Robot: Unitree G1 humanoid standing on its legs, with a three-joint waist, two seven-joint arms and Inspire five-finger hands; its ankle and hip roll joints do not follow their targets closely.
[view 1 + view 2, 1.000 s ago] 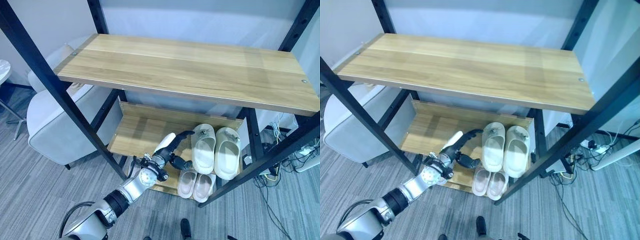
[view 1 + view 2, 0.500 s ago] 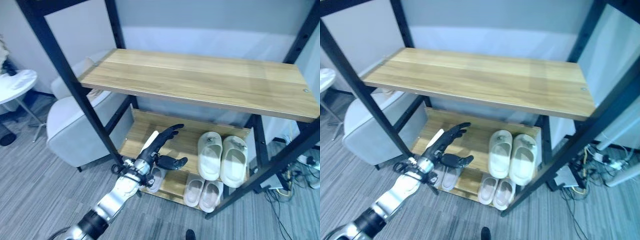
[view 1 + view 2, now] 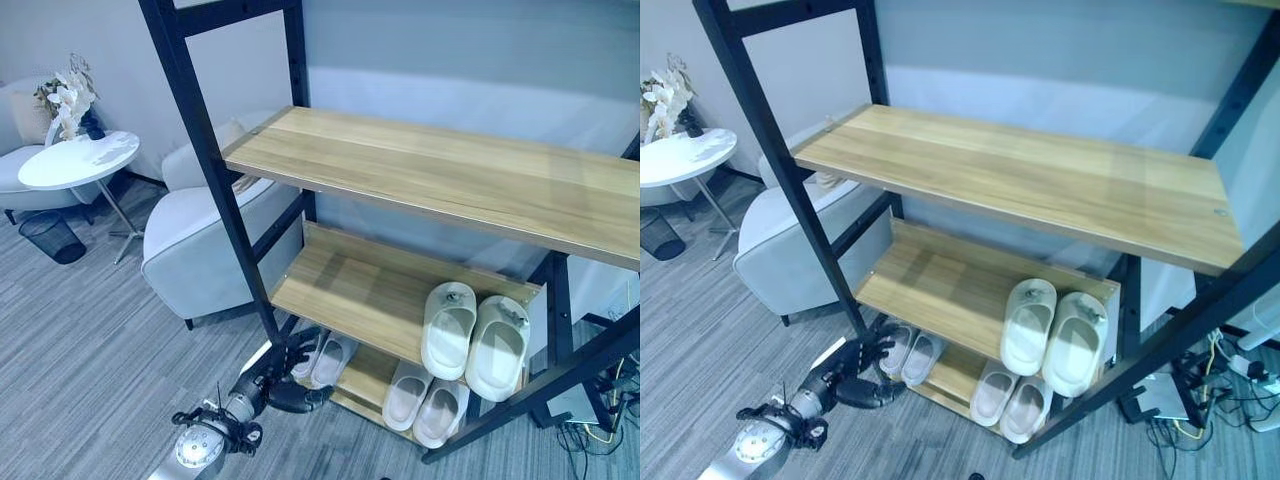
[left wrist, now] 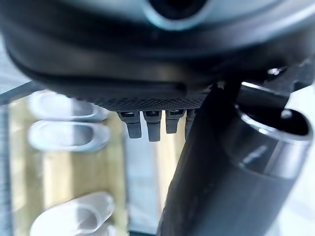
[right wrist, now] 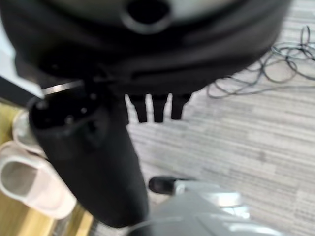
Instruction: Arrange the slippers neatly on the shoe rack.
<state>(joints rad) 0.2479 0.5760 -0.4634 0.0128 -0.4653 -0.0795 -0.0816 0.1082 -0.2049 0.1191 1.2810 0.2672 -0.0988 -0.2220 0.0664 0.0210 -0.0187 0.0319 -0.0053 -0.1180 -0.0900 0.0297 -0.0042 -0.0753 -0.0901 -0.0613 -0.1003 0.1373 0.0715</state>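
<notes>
The light on my head views is even, cool and soft, with a pale sheen on the top shelf [image 3: 430, 175] and dim shade under the lower shelf [image 3: 370, 300]. The rack's posts bow toward the edges. In my wrist views the left robot hand [image 4: 152, 123] and right robot hand [image 5: 152, 105] are dark, blurred bulks, and the slippers [image 4: 69, 123] beyond are washed out and soft.

Left hand [image 3: 283, 378] drawn back from middle shelf [image 3: 370, 292], now low by bottom-shelf slippers [image 3: 322, 358].
</notes>
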